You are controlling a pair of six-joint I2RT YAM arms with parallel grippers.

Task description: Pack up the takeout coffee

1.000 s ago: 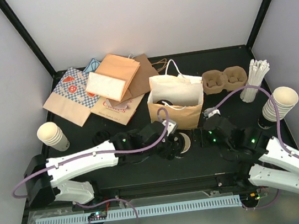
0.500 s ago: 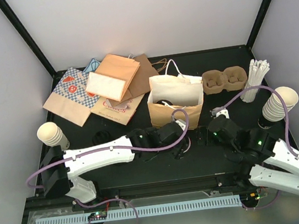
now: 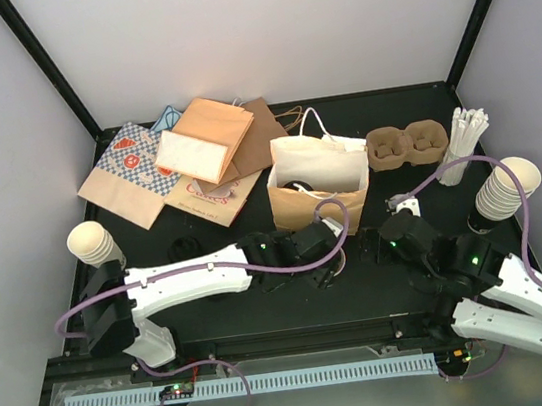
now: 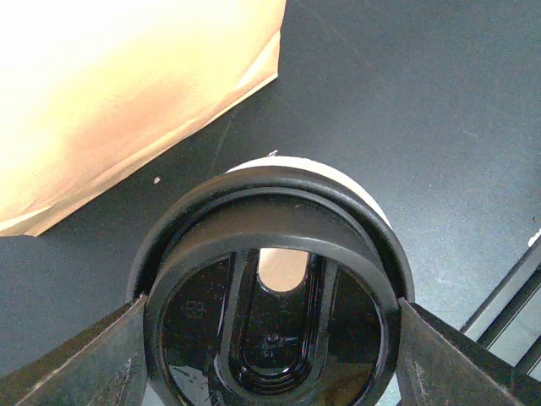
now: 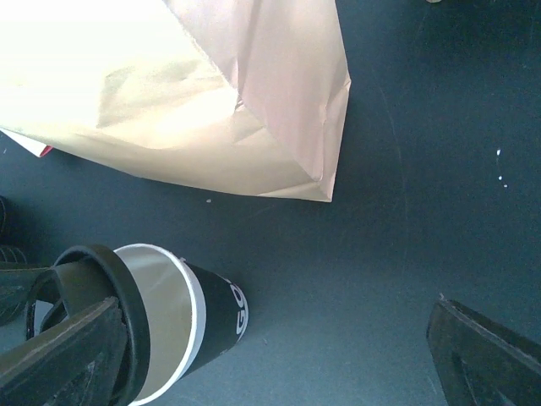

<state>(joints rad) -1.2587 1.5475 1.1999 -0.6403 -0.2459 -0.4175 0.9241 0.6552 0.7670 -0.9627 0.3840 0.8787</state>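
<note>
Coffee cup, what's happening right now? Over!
Left gripper shut on lid over open coffee cup. Right gripper open, empty. Open paper bag right beside cup; nothing seen between.

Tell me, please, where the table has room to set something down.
Bare table lies between the left cup stack and the loose lids, and in front of the carrier. It is crowded before the standing bag, where the left gripper holds a lid over the open cup beside the open right gripper.

Black table [image 3: 410, 115], flat bags [image 3: 185, 165] 11 o'clock, open bag [image 3: 320, 194] centre, pulp carrier [image 3: 406, 145] 1 o'clock, cup stack [image 3: 95, 246] 9, second cup stack [image 3: 506, 188] 3.
</note>
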